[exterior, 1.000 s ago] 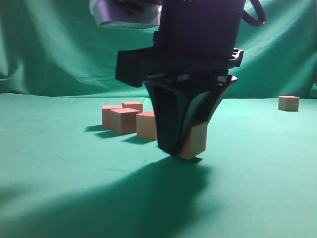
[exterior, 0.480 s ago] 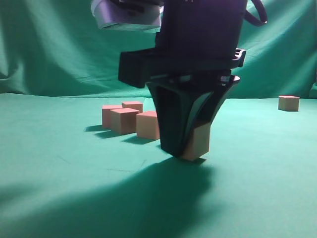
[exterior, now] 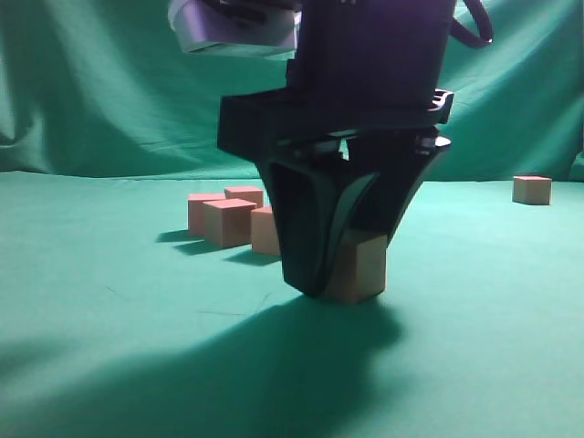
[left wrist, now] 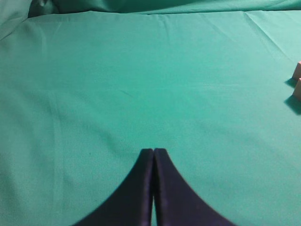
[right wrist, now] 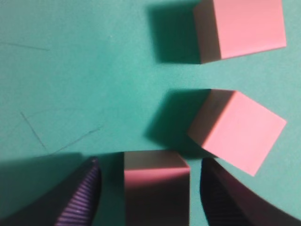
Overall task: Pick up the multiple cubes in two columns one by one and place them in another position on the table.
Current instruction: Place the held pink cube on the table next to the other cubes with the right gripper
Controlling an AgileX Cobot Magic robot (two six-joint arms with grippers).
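Observation:
My right gripper [exterior: 339,278] is low at the middle of the green table [exterior: 109,319], open, with its jaws either side of one cube [exterior: 363,266] that sits flat on the cloth. In the right wrist view the gripper [right wrist: 150,164] straddles this cube [right wrist: 156,188] with gaps on both sides. Two more cubes [right wrist: 240,26] [right wrist: 237,128] lie just beyond it. A cluster of cubes [exterior: 228,222] stands behind and to the left. My left gripper [left wrist: 154,151] is shut and empty above bare cloth.
A lone cube [exterior: 532,189] sits far back on the right. Two cube corners [left wrist: 297,80] show at the right edge of the left wrist view. The draped green backdrop [exterior: 91,82] closes off the back of the table.
My right gripper's jaws have spread apart. The cube it held slightly tilted now rests flat on the cloth, free of the fingers.

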